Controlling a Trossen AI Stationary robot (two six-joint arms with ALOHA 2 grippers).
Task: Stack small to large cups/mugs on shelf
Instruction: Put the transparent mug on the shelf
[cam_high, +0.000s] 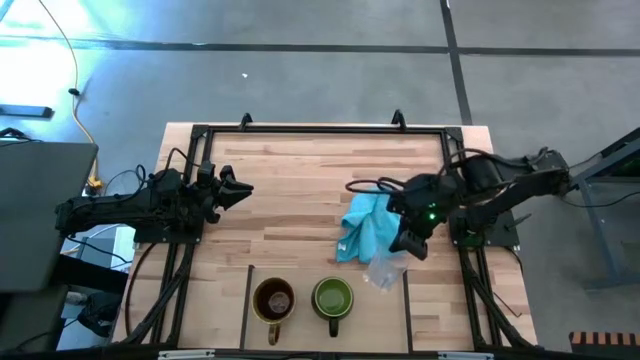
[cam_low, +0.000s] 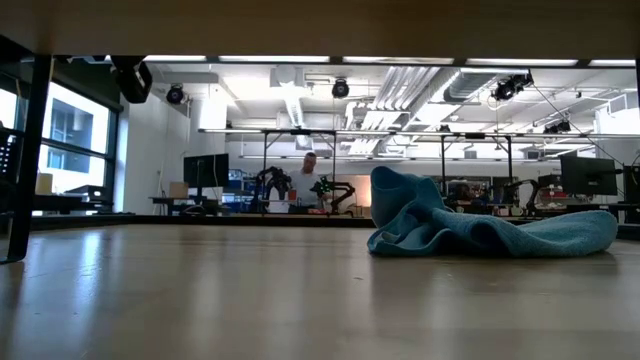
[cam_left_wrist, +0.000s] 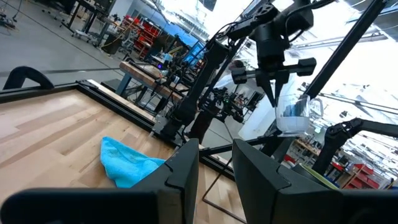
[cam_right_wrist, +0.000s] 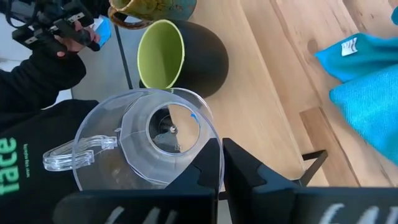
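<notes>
Pale wooden counter under a black frame, busy workshop beyond. Right gripper lifted above the near right part, fingers clamped on the rim of the clear glass cup, held clear of the wood just beside the turquoise cloth. Below it on the shelf, green mug and brown mug side by side, upright. Left gripper parked over the left side, fingers slightly apart, holding nothing.
</notes>
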